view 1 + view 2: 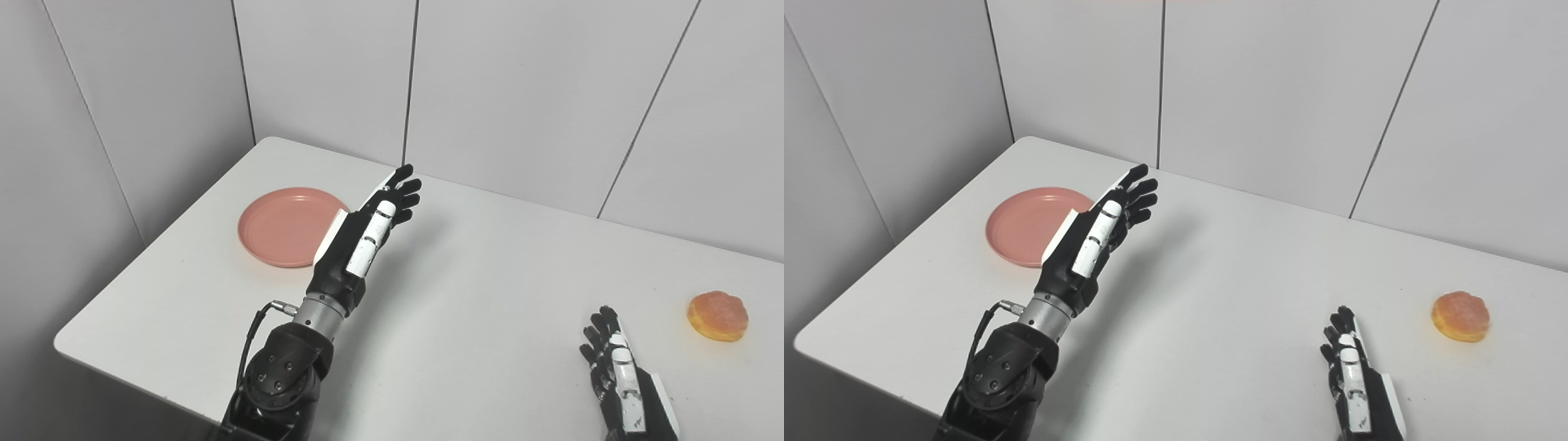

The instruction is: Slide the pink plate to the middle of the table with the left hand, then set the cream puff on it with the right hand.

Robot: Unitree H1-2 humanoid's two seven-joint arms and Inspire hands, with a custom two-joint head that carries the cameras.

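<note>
Here we are at the first step: our left hand hangs open and empty just right of the pink plate, which sits near the table's left side. Next it must cross to the plate's left side and push rightward. Our right hand waits open, near the cream puff.

Your left hand is raised on an arm reaching up from the bottom edge toward one o'clock, fingers straight and held close together, thumb side up, holding nothing. Your right hand sits low at five o'clock, fingers extended toward twelve o'clock, slightly apart, also empty, its wrist cut off by the frame's edge.
</note>
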